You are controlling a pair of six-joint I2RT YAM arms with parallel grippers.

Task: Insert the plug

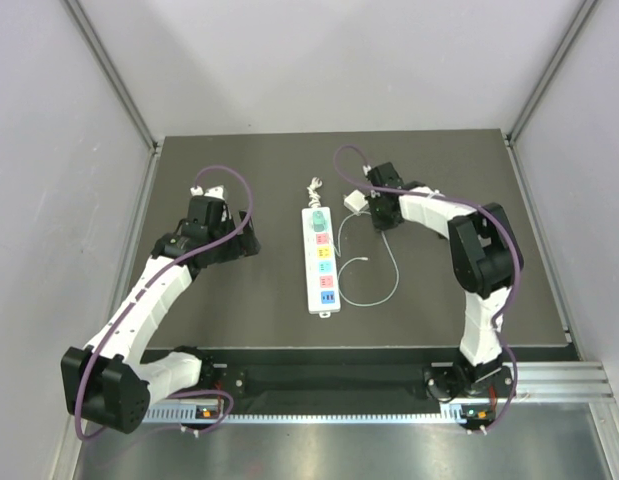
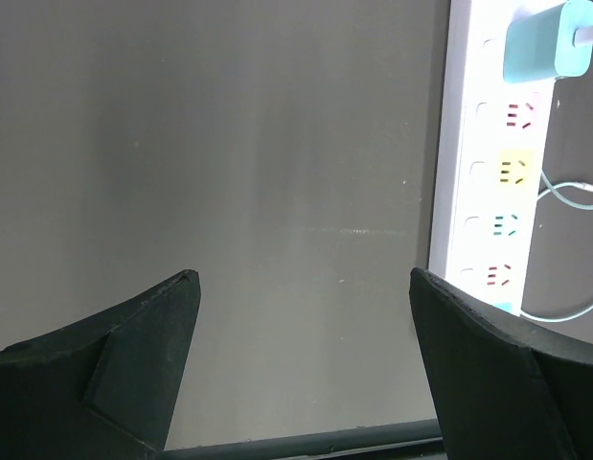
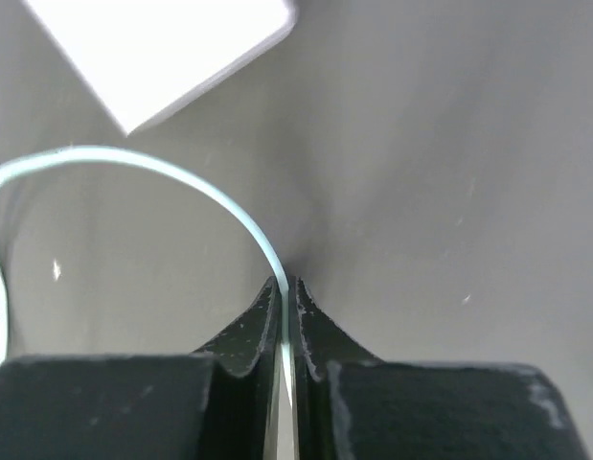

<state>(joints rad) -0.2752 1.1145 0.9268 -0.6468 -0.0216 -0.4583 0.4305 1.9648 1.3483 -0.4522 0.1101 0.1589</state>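
The power strip [image 1: 320,262] is seen lying lengthwise in the middle of the dark table [image 1: 239,320], its row of coloured sockets facing up. The plug [image 1: 316,222] is found on top of the strip, at the far end, away from the arm bases; in the left wrist view it [image 2: 548,43] is seen as a teal-green box standing over the end socket, above a red one. How deep it is seated cannot be told.

A thin white cable [image 1: 392,285] is laid in a wide loop on the table on the right-arm side of the strip, and one loose end is seen just beside the strip's edge on that side. A small white square block [image 1: 355,201] is set near the strip's far end, also on the right-arm side, apart from the strip.

The right gripper [image 3: 285,287] is closed tight on the cable: in its wrist view the two black fingers [image 3: 248,335] are pressed together with the pale line [image 3: 210,192] pinched between the tips, and from there the cable is carried up and round in an arc. The white block [image 3: 162,57] is seen beyond the tips, clear of them.

The left gripper [image 2: 304,278] is held wide open with nothing between its fingers [image 2: 152,335]. It is kept over bare table on the left-arm side of the strip, near the strip but not touching it.
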